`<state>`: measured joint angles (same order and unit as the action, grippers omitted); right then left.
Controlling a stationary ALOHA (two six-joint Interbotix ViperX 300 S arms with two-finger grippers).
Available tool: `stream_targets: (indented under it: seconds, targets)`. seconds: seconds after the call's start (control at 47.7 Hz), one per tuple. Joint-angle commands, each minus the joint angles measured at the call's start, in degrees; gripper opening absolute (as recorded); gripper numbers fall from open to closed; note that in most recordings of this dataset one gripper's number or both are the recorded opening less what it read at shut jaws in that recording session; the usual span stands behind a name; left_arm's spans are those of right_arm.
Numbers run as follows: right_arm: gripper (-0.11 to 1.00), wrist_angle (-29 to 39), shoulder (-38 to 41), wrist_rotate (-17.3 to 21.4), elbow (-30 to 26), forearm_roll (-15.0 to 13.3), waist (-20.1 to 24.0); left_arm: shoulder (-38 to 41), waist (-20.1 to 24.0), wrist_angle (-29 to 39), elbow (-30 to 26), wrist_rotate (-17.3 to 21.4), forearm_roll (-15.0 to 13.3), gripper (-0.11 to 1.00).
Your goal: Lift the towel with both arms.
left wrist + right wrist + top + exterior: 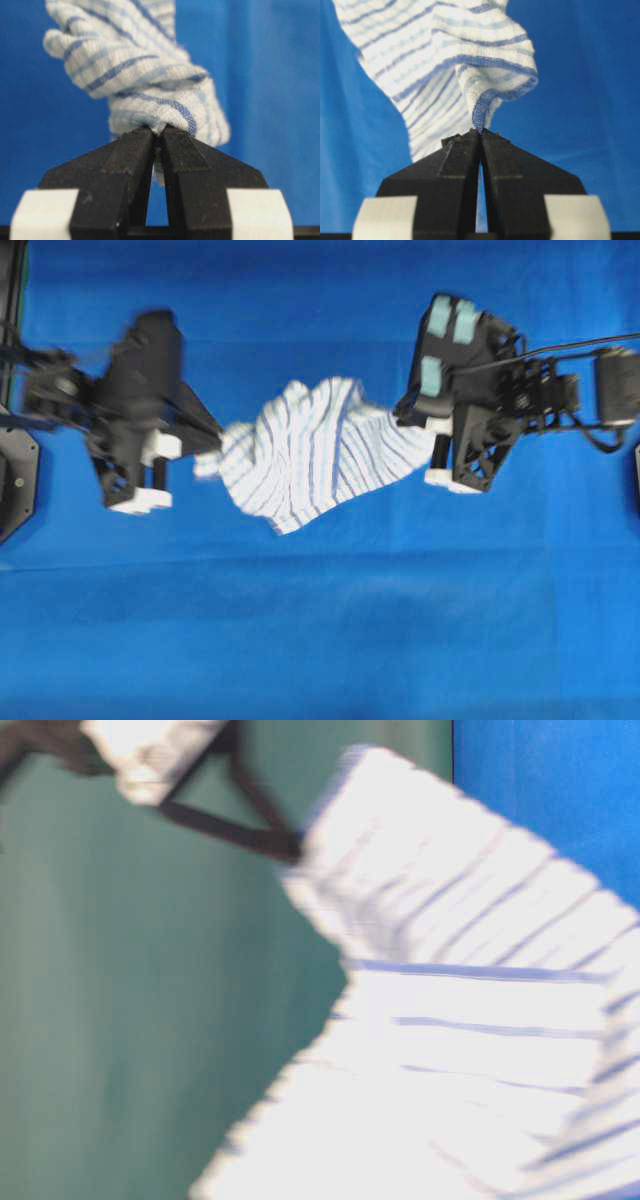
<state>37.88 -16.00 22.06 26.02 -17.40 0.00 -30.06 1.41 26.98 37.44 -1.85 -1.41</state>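
Blue table cover (320, 640) fills overhead view, flat, matte, faint creases. Teal-green backdrop (120, 1020) behind, seen from table level. Towel (310, 455) hangs mid-frame btwn the two arms, bunched and twisted, sagging in the middle w/ one corner drooping toward bottom of view; table-level view shows it spread and off the surface, close to lens, blurred. Left arm (130, 410) on left side, right arm (500, 390) on right, teal tape patches (450, 320) on the right one. Left gripper (157, 135) closed tight on a wadded end of the towel, cloth rolled into a knot above the tips. Right gripper (480, 132) pinched shut on the blue hem (482, 107), only a thin fold caught. Step in hand, my read: raising cloth w/ both ends held. To do well: keep both arms rising at same rate, hold spacing steady so the sag neither pulls taut nor droops back to cover; right pinch looks slim, so avoid jerks or pulling apart, hem could slip out. Materials: towel thin woven cotton-type, soft, limp, white w/ blue and grey check stripes, visible weave at hem. Fingers (182, 155) hard black plastic, pointed, rough grip face; white blocks (260, 212) at finger bases, smooth.
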Motion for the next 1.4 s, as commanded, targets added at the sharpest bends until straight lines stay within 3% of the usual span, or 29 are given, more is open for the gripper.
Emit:
stream_targets:
  seconds: [0.0,0.272,0.671,1.069,1.383]
  targets:
    - [0.01,5.0,-2.6,-0.9,-5.9,-0.1,0.6,-3.0,0.8,3.3,-4.3,0.0,0.3,0.03]
    - [0.01,15.7,-5.1,-6.3,-19.1,0.0,0.8,-6.1,2.5,8.4,-12.0,0.3,0.3,0.03]
    - [0.01,24.5,-5.0,-7.3,-32.5,0.0,2.3,-6.4,2.5,13.9,-23.5,0.6,0.6,0.03]
    - [0.01,25.5,-4.5,-7.9,-33.0,0.1,3.3,-5.4,2.3,13.8,-24.1,0.9,0.6,0.03]
    - [0.01,25.2,-4.5,-11.2,-33.0,0.8,3.3,-5.8,2.3,13.5,-23.9,4.4,0.5,0.03]
